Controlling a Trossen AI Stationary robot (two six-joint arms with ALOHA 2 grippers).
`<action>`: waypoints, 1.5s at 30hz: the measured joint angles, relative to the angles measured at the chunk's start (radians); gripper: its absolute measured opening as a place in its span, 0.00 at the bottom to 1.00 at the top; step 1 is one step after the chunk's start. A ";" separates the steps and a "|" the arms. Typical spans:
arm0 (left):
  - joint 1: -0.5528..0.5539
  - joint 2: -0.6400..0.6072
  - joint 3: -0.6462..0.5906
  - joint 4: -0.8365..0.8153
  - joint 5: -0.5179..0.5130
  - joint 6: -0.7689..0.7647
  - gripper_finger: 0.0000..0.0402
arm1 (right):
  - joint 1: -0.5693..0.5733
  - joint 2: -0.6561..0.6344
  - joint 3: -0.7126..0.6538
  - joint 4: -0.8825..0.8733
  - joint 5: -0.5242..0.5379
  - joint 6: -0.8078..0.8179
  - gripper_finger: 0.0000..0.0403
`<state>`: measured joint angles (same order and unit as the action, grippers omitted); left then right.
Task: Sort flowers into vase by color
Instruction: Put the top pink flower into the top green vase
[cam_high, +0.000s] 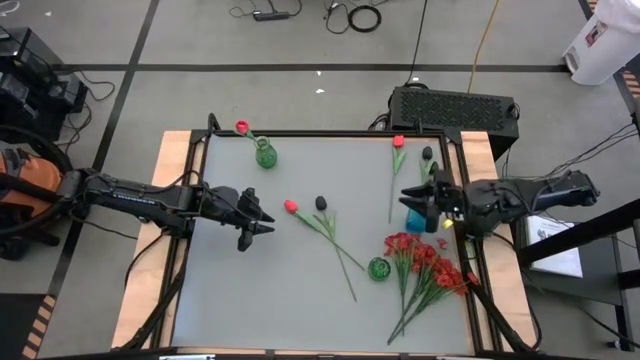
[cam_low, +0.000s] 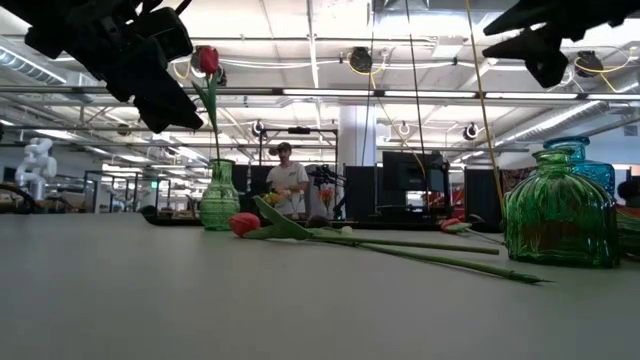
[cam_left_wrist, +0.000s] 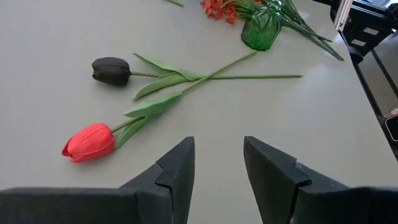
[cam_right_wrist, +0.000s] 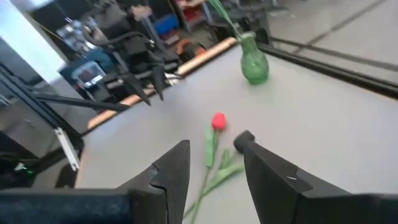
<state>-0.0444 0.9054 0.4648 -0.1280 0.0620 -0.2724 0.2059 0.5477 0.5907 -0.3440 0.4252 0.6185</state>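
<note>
Grey tabletop (cam_high: 260, 290) in a wood and black frame, workshop floor with cables around it; low view shows a big hall with ceiling lights and a person (cam_low: 285, 185) standing far behind the table. Left gripper (cam_high: 262, 219) sits left of centre in the high view, off the surface, fingers (cam_left_wrist: 177, 171) spread apart and holding nothing, pointed at the two loose tulips. Red tulip (cam_high: 291, 207) and black tulip (cam_high: 321, 203) lie flat at frame centre, buds side by side, stems crossing and running down-right toward a small green vase (cam_high: 378, 268) at lower right of centre. Bushy bunch of red blossoms (cam_high: 425, 262) lies just right of that vase, stems trailing down-left. Another green vase (cam_high: 265, 154) stands at upper left of the table with one red tulip (cam_high: 242, 128) in it, leaning up-left. Right gripper (cam_high: 408, 198) hovers at the right side, fingers (cam_right_wrist: 171, 171) apart, empty, above a blue vase (cam_high: 415, 217). Upper right: one more red tulip (cam_high: 398, 142) lying with stem pointing down, and a black tulip (cam_high: 427, 154) just right of it.
</note>
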 joint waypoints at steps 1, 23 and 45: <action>0.000 0.000 0.000 0.000 0.000 0.000 0.36 | -0.005 0.022 0.019 -0.017 0.000 0.009 0.36; 0.000 0.000 0.000 0.016 0.000 -0.001 0.36 | -0.401 0.272 0.184 -0.275 -0.014 0.200 0.36; 0.000 0.000 0.000 0.015 0.000 0.023 0.36 | -0.845 0.615 0.194 -0.305 -0.274 0.068 0.36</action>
<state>-0.0444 0.9054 0.4648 -0.1131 0.0624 -0.2489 -0.6389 1.1628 0.7845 -0.6490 0.1515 0.6861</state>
